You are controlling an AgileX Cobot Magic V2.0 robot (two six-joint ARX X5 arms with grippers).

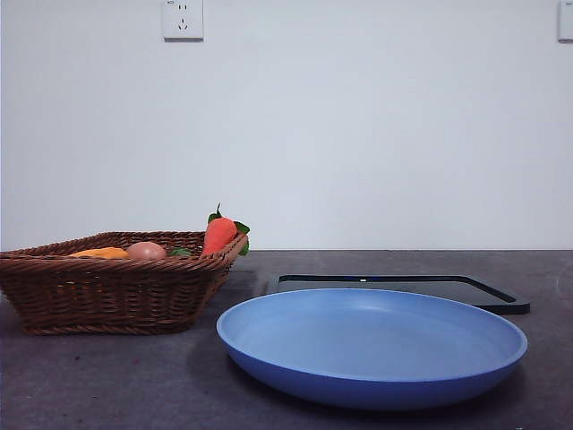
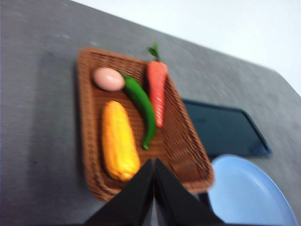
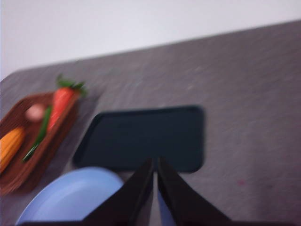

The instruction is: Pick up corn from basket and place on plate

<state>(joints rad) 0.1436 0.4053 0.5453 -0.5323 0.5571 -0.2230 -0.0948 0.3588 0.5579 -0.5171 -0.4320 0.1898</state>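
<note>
Both pincers hang above the grey tabletop (image 1: 107,385) with black jaws pressed together on nothing, the left pincer (image 2: 154,162) short of the dark brown woven wicker basket's (image 2: 186,155) near rim, the right pincer (image 3: 155,162) short of the large round blue plastic plate (image 1: 372,345) and flat black rectangular tray (image 3: 146,136). Inside the basket, the glossy orange-yellow bumpy corn cob (image 2: 119,141) lies nearest, beside a long green pepper (image 2: 141,106), with a red-orange carrot (image 2: 157,89) and tan egg (image 2: 108,78) farther back.

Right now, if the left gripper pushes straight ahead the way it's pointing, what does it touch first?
Probably the basket: the left gripper, jaws shut, sits short of its near rim, with the corn just beside that line. Depth is unclear, so it might clip the corn's end instead.
</note>
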